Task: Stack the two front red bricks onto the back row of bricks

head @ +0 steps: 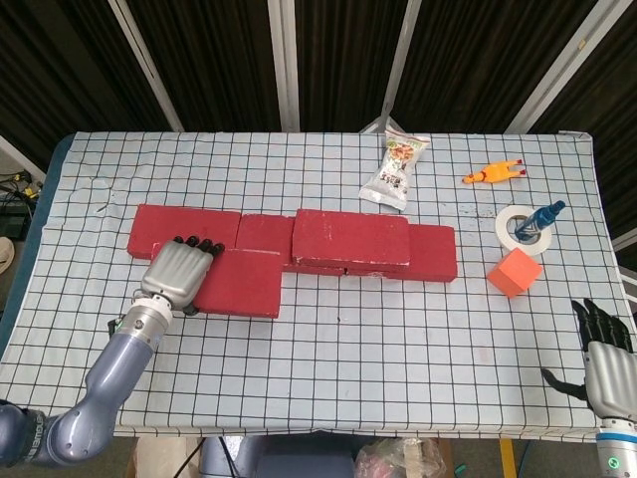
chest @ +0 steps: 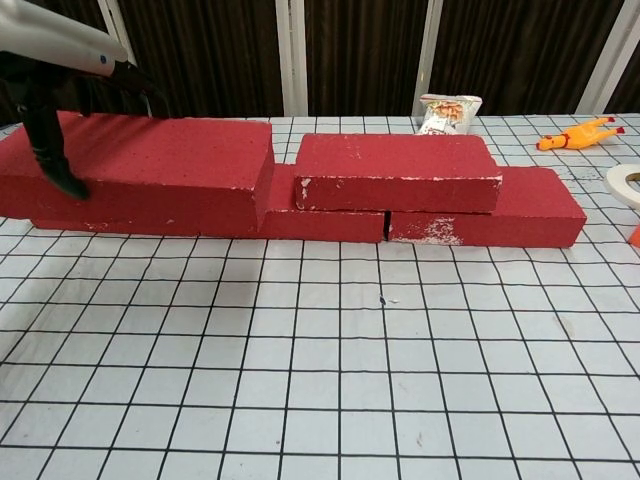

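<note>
A row of red bricks (head: 185,223) lies across the middle of the table, seen in the chest view as the back row (chest: 535,208). One red brick (head: 350,237) lies stacked on that row, right of its centre (chest: 396,170). My left hand (head: 177,271) grips the left end of another red brick (head: 241,283). In the chest view this brick (chest: 160,168) is raised off the table, level with the top of the row, with my left hand (chest: 42,105) over its left end. My right hand (head: 603,351) hangs open at the table's front right corner, holding nothing.
A snack packet (head: 396,169) and a yellow rubber chicken (head: 493,172) lie at the back right. A tape roll (head: 520,231) with a blue tool (head: 546,213) on it and an orange cube (head: 515,273) sit right of the bricks.
</note>
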`<state>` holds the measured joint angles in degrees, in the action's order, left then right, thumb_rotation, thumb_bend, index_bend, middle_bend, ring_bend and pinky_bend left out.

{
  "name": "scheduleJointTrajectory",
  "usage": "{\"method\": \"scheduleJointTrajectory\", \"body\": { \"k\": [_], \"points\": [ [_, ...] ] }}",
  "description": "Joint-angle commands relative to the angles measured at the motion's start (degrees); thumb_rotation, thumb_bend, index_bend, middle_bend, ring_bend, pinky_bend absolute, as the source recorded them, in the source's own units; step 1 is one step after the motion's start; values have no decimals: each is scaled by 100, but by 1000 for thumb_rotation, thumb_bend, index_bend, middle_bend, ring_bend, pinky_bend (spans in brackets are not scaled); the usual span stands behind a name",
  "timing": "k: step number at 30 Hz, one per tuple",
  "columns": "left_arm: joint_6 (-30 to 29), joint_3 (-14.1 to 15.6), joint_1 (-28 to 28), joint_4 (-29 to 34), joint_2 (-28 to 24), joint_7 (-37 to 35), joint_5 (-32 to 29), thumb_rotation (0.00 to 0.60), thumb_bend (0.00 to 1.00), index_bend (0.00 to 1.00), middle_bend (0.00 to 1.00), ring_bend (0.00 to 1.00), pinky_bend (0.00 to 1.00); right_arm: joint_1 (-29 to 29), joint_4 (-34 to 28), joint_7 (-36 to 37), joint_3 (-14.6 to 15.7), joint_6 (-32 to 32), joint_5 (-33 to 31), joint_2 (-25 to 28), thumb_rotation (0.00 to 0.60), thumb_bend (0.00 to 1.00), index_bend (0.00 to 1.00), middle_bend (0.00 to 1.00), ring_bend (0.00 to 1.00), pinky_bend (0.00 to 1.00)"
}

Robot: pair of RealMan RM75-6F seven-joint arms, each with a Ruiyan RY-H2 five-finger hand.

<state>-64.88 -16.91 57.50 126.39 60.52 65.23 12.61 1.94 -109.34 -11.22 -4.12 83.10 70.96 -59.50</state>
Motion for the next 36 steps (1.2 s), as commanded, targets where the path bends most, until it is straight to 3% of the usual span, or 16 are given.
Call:
{"method": "scheduleJointTrajectory", "body": {
  "k": [1,8,18,27,36],
  "points": [
    [922,-167,275,-749,-251,-522,-109,600,0,252,264,172,237,32,16,-141,-66,-1,-140,-75,600,184,22,0,0,0],
    [1975,131,488,-1938,-144,-1101,158,600,0,237,253,167,229,80,67,-489,-201,88,-444,-248,600,184,22,0,0,0],
    [2790,672,803,-3253,237,-1756,506,600,0,244,253,167,229,108,65,-859,-294,230,-691,-443,600,184,22,0,0,0],
    [3007,1026,996,-3877,535,-2267,817,600,0,246,252,167,227,138,83,-986,-337,229,-835,-503,600,183,22,0,0,0],
    [2732,1295,1264,-4270,959,-2487,684,600,0,244,248,166,224,169,101,-998,-344,180,-874,-519,600,184,22,0,0,0]
  ]
}}
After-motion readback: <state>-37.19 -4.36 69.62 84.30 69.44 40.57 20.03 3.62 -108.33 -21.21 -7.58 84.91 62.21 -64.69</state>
